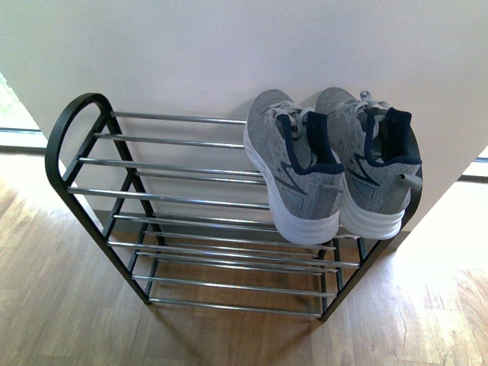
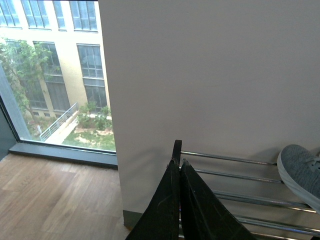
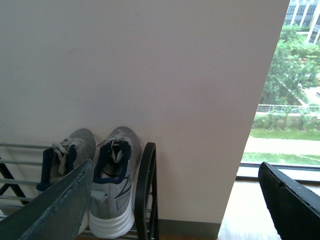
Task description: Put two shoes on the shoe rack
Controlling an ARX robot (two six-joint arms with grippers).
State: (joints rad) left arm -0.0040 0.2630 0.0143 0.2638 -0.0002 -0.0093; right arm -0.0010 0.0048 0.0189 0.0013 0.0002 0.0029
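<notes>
Both shoes (image 1: 329, 181) are seen side by side on the top rods of the rack (image 1: 69, 133), toes to the wall and heels turned back toward the grippers, seemingly past the front rod. They lie ahead of and below the right gripper (image 3: 175, 167), close to the end frame on that side, and well apart from the left gripper (image 2: 180, 157), which is held over the rack's opposite end. The right gripper's jaws are spread wide with nothing between them; the left gripper's fingers are pressed together and nothing is held there either. The placing is judged complete, and the step in hand is taken to be the retreat. No further grasp is called for: both arms need only be drawn back clear of frame and rods, so that the shoes are not nudged
</notes>
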